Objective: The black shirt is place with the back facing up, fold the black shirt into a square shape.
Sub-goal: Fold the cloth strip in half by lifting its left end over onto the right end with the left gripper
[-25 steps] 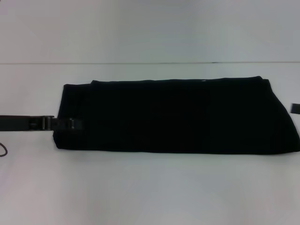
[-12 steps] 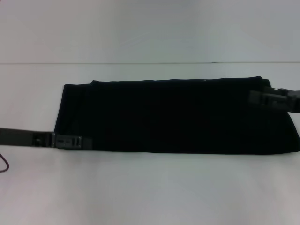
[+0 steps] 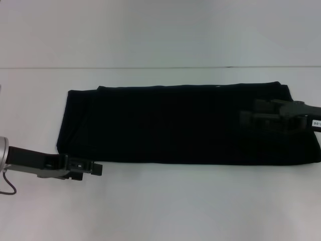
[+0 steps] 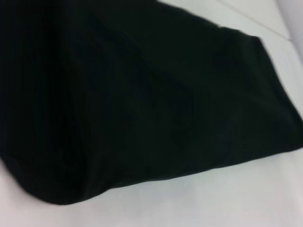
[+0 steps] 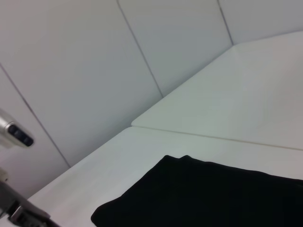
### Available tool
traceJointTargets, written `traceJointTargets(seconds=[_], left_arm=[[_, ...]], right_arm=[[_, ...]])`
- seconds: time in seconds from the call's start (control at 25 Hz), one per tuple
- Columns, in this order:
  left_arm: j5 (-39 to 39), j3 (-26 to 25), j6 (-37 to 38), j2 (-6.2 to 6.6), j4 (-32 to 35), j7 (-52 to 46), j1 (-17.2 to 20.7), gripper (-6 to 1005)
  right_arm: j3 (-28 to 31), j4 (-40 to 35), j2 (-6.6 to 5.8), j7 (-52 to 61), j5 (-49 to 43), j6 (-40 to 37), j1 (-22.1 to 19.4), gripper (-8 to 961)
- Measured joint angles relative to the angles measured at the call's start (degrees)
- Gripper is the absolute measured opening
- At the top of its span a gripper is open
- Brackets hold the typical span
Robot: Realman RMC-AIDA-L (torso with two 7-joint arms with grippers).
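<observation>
The black shirt (image 3: 175, 125) lies flat on the white table as a long folded band running left to right, with no print showing. My left gripper (image 3: 98, 168) is low over the table just in front of the band's front left corner. My right gripper (image 3: 246, 116) hovers over the band's right part, reaching in from the right edge. In the left wrist view the black shirt (image 4: 118, 94) fills most of the picture, one rounded corner near the table. The right wrist view looks along the black shirt (image 5: 213, 194) toward its far end.
The white table (image 3: 160, 211) stretches wide in front of the shirt and behind it up to a seam (image 3: 160, 67). A dark cable (image 3: 7, 190) loops at the left edge. Pale wall panels (image 5: 94, 71) stand behind the table.
The left gripper has moved forward off the shirt's left edge to the table in front of its corner. The right gripper came in from the right edge and now reaches farther over the shirt.
</observation>
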Motion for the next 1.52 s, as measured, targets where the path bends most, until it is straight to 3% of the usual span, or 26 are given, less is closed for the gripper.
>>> traceJointTargets(seconds=[0.4,1.04,1.52], left_arm=[[0.4,-0.3,-8.0,0.49,-2.8,-10.6,-1.0,820],[1.2,-0.5,-9.3,1.17,-4.5,-24.5,-1.9,838],[1.2,-0.6,-14.2,1.44,-8.6,-29.2,-2.8,836]], right_arm=[[-0.3,1.6,0.35,-2.0,0.2,1.3,1.4,940],[0.2,1.8,0.38,-2.3,0.9,2.4,1.5,940],[0.2,1.8,0.38,-2.4,1.7,2.5,2.0,940]])
